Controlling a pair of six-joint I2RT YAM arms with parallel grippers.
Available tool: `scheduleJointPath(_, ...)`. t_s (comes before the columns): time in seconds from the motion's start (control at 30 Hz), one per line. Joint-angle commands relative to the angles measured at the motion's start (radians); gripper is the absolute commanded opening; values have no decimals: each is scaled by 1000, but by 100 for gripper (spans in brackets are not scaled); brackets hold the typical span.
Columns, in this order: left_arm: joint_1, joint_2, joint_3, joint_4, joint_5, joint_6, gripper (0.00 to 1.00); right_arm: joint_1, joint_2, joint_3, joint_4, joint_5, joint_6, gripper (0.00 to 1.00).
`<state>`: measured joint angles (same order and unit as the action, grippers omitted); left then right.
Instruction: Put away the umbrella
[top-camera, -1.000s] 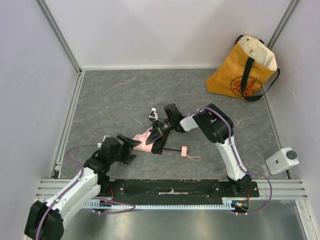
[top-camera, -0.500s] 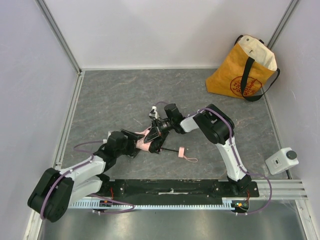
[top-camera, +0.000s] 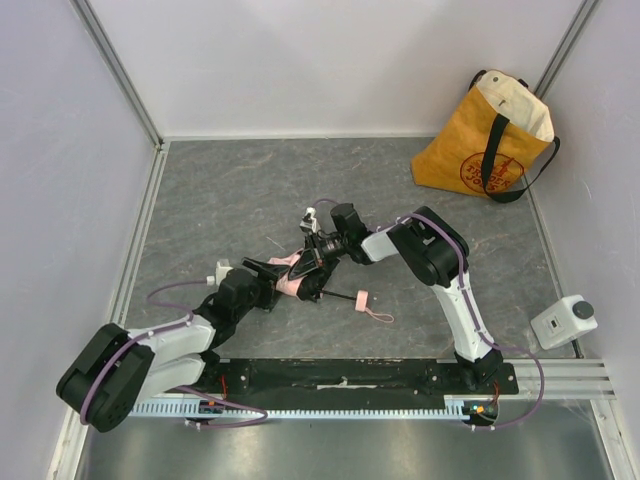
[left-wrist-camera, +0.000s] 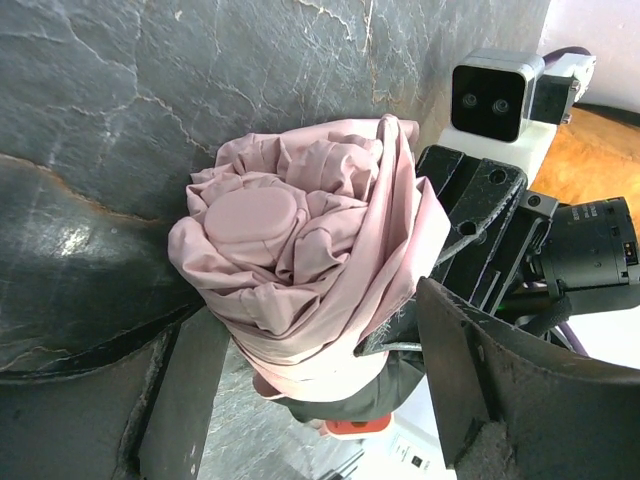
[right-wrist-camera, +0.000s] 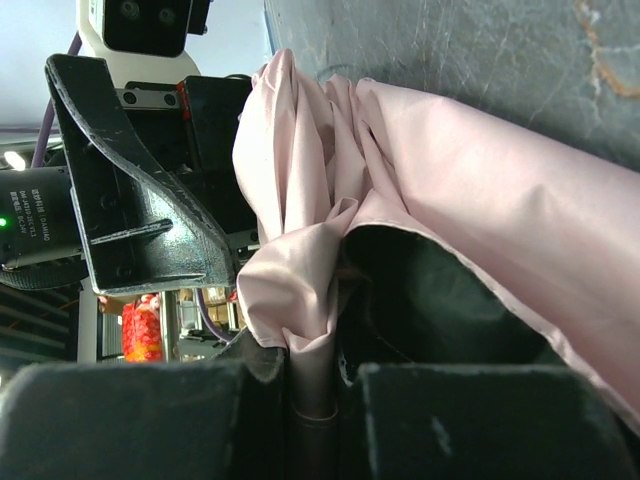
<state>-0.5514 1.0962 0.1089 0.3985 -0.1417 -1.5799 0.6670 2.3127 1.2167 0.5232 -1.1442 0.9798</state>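
The pale pink umbrella (top-camera: 289, 277) lies folded on the grey floor, its thin black shaft running right to the small pink handle (top-camera: 362, 298) and strap. My right gripper (top-camera: 312, 263) is shut on a fold of its fabric (right-wrist-camera: 315, 330), pinched between both fingers (right-wrist-camera: 200, 420). From the left, my left gripper (top-camera: 270, 277) stands open around the bundled canopy end (left-wrist-camera: 290, 260). One finger (left-wrist-camera: 190, 390) touches the cloth and the other (left-wrist-camera: 500, 390) sits close beside it. The right gripper's black body (left-wrist-camera: 480, 220) shows just behind the bundle.
A yellow tote bag (top-camera: 495, 140) with black straps stands open at the back right corner. A white box-shaped device (top-camera: 565, 320) sits at the right near edge. White walls with metal rails (top-camera: 135, 260) enclose the floor.
My left arm has swung right and forward, bringing its jaws around the umbrella's canopy end, and they have narrowed a little. The right gripper keeps its hold, barely shifted.
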Motion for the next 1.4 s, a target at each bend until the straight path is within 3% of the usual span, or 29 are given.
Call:
scheduleJointPath(0.0,-7,67,-72,-152,-102,52,81,9,60,-45,-59,60,38,0)
scheduleJointPath(0.07,-7,91,-86,-119,-108,20,79,11,54,-66,33,40,107,0)
scheduleJointPath(0.27,-7,145,-46,-84,-113,20,70,11,66,-167,623,6,547,0)
scheduleJointPath(0.4,-5,136,1,-107,-116,61,75,13,68,-189,676,-9,573,0)
scheduleJointPath(0.43,-5,133,14,-121,-116,63,76,14,63,-194,660,-5,557,0)
scheduleJointPath(0.5,-7,122,14,-92,-113,83,65,14,44,-187,500,9,408,0)
scheduleJointPath(0.63,-5,131,35,-95,-111,113,53,31,-4,-68,-129,35,-30,0)
scheduleJointPath(0.87,-5,175,55,-52,-90,152,9,31,-10,17,-487,87,-332,0)
scheduleJointPath(0.93,-7,189,60,-49,-65,152,2,26,-24,20,-521,136,-358,13)
scheduleJointPath(1.23,-5,111,-6,-78,-52,124,2,25,-223,26,-758,429,-544,75)
scheduleJointPath(1.37,-5,74,-18,-79,-55,130,2,25,-353,21,-815,556,-599,92)
